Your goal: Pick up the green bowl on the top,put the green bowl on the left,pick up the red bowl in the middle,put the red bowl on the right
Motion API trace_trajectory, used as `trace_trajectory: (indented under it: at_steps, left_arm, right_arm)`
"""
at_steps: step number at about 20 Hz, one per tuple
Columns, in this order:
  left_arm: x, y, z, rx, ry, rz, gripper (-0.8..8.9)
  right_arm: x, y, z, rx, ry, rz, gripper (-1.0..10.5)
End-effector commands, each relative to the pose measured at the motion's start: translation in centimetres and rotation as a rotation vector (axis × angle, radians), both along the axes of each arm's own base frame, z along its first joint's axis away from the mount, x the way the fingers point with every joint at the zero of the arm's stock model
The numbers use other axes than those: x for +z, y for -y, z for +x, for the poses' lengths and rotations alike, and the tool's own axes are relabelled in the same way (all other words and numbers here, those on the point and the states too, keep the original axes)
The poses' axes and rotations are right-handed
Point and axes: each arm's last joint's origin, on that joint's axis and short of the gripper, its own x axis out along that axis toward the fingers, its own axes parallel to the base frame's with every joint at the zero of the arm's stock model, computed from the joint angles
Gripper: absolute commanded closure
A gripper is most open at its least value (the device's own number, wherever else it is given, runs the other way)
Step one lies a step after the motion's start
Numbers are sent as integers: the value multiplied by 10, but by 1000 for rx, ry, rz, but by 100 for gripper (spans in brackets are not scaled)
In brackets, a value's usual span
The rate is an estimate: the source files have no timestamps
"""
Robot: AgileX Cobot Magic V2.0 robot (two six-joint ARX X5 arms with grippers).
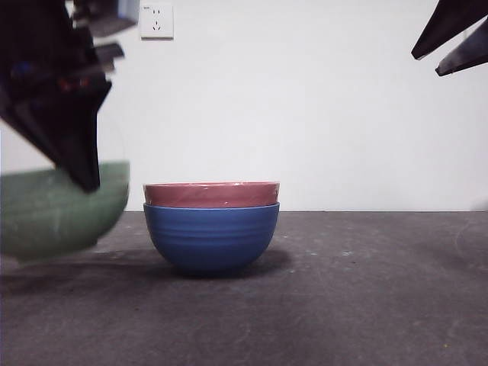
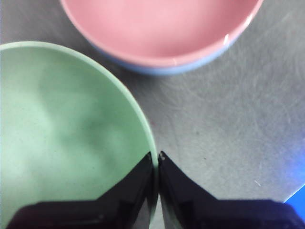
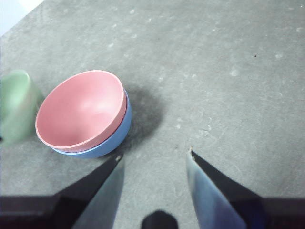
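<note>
Closest to the low front camera is the green bowl (image 1: 57, 210), blurred and tilted at the left edge, its underside seemingly just clear of the dark grey counter (image 1: 343, 290). From the left wrist view, the left gripper (image 2: 157, 160) has its 2 black jaws pinched on the bowl's rim, 1 jaw inside the rim and 1 outside. In the front view that arm shows as a big dark shape coming down from the upper left onto the rim.

Just beside the green bowl, near the middle of the counter, stands the red bowl (image 1: 211, 194), nested upright in a blue bowl (image 1: 211, 238) with only its upper band showing above the blue rim. From the right wrist view the 2 stacked bowls sit close to the green one but apart from it.

At the upper right corner of the front view, the right gripper (image 3: 153, 156) hangs well above the counter, jaws spread and holding nothing. A white wall socket (image 1: 156, 20) sits high on the wall behind.
</note>
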Motion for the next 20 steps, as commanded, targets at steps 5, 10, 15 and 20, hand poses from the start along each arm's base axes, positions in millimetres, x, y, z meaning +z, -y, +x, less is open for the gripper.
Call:
trace_trajectory:
  at_steps: [5,10,15,20]
  left_arm:
    - [-26,9,1,-33,-63,-30,814]
    - [-28,10,0,-30,-90,-30,495]
    - [-4,6,-4,-2,-110,-39,495]
    - [56,-8,-15,-2,34,-146,495]
  right_arm:
    - [1,0,0,0,4,6,729]
    - [2,-2,0,10,7,14,725]
    - [15,-28,-2,140,60,21,724]
    - [40,-75,8,334,46,-8,724]
